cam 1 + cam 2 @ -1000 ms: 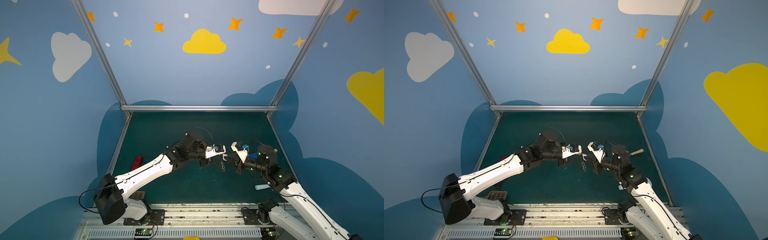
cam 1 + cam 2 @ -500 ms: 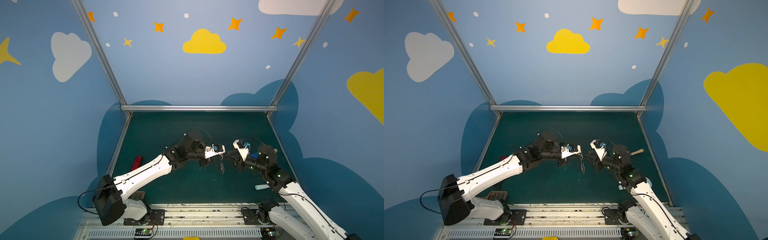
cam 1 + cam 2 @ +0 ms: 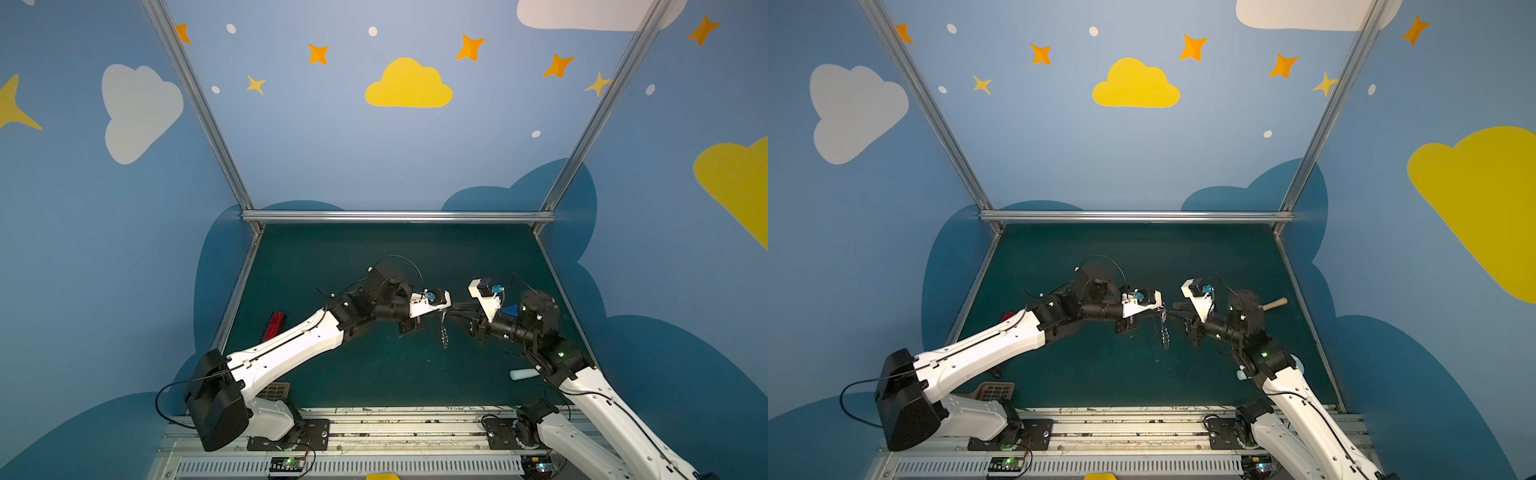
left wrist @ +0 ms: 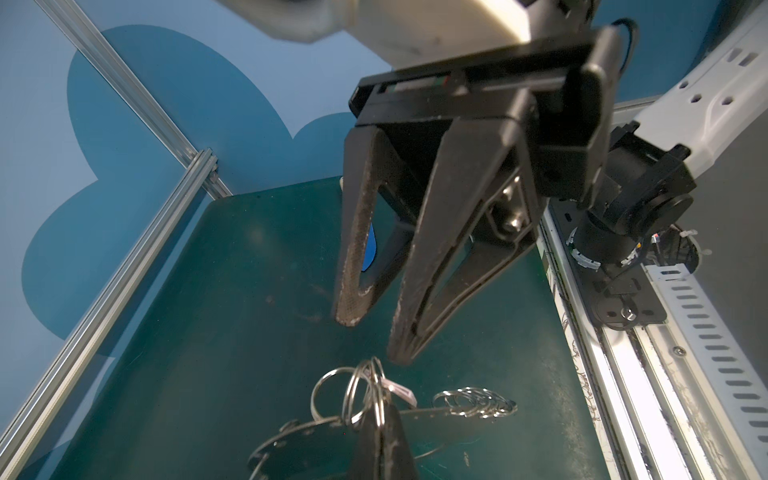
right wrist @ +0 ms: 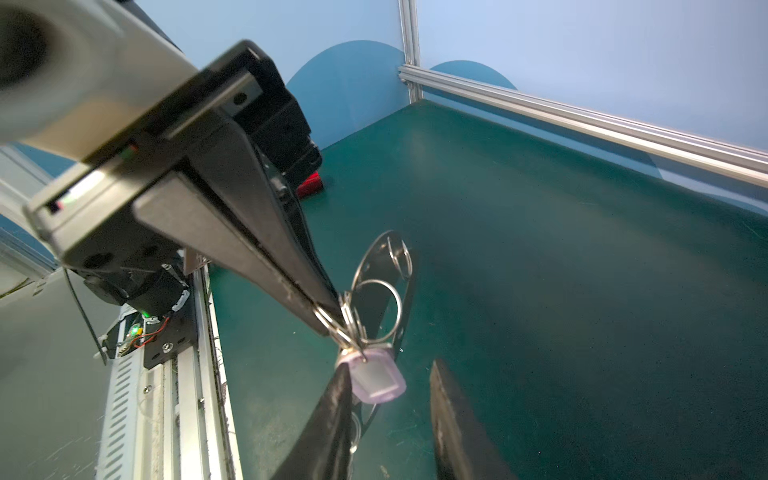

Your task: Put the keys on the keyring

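Shows the left claw [image 5: 331, 318] clamped on the silver split rings [image 5: 350, 328] of the keyring [image 5: 374, 266] [image 3: 444, 332] [image 3: 1165, 332], at centre of the right wrist view. Presents the grey plate edge-on at lower centre of both top views, dangling clear of the green table [image 3: 374, 374]. Places the key [image 5: 376, 376] just below the rings, pale head hanging from them, just beside 1 finger [image 5: 332, 415] of the right claw [image 5: 390, 370] [image 4: 372, 338]. Shows the 2 fingers of the right claw apart, the key head nearer 1 of them. Includes a red gadget [image 3: 273, 326] at left and a pale spatula [image 3: 524, 375] at right, both on the table.
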